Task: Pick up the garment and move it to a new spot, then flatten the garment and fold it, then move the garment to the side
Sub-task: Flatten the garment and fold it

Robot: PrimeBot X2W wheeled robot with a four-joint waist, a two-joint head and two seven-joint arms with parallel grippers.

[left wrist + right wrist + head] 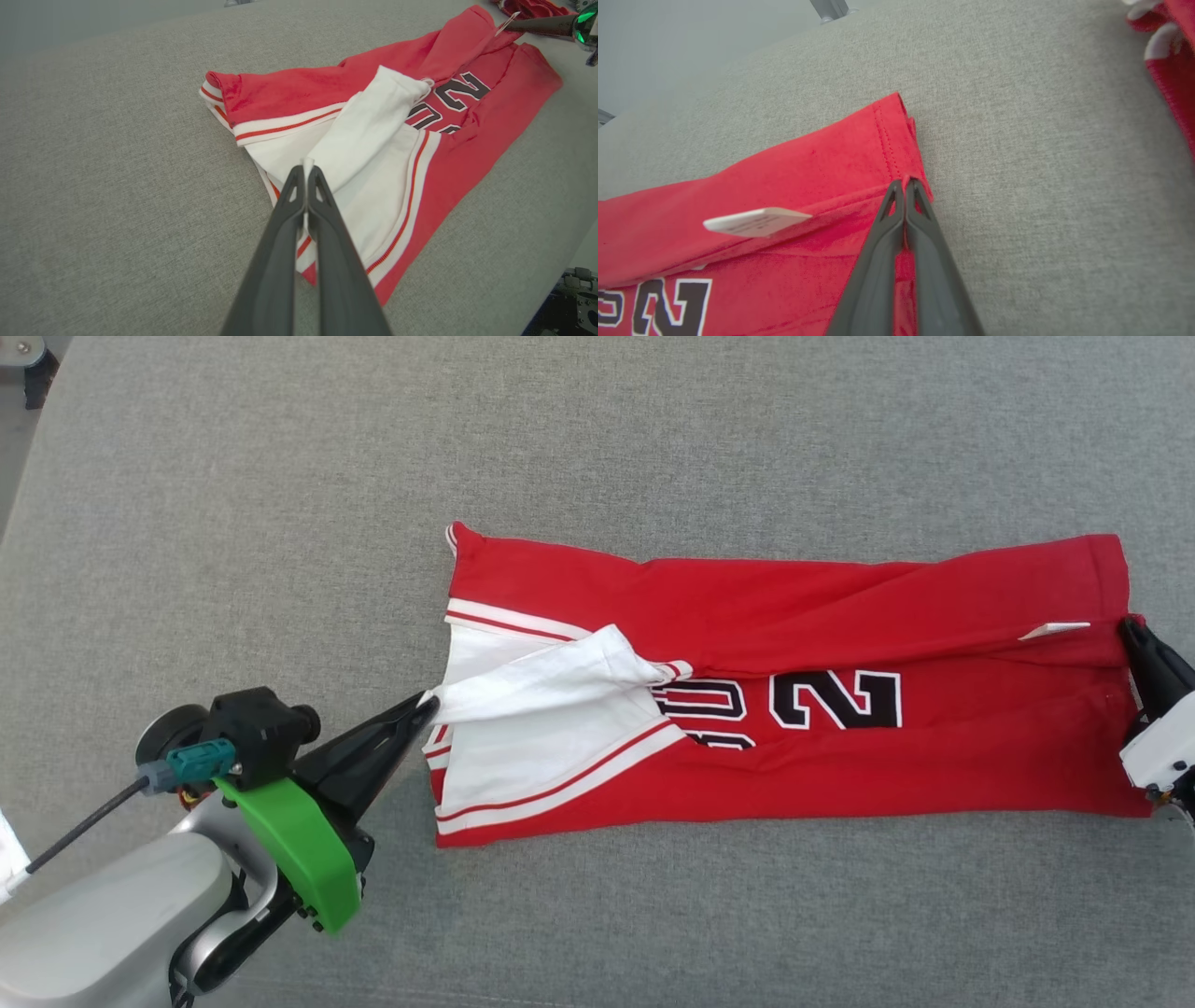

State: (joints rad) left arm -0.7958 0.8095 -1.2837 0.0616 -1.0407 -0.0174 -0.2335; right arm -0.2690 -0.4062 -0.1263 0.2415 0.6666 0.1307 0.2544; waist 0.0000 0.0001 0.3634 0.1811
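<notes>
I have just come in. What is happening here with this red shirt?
The robot is handling a red jersey that lies stretched out on the grey fabric surface. Its left hand is shut on the edge of the white sleeve, and its right hand is shut on the hem at the opposite end. One long side is already folded over the middle, partly covering the black numbers, so the folding looks started but not finished.

A grey woven fabric surface (597, 439) is seen spread wide under even, soft light; a metal post (830, 9) is glimpsed beyond its far edge
</notes>
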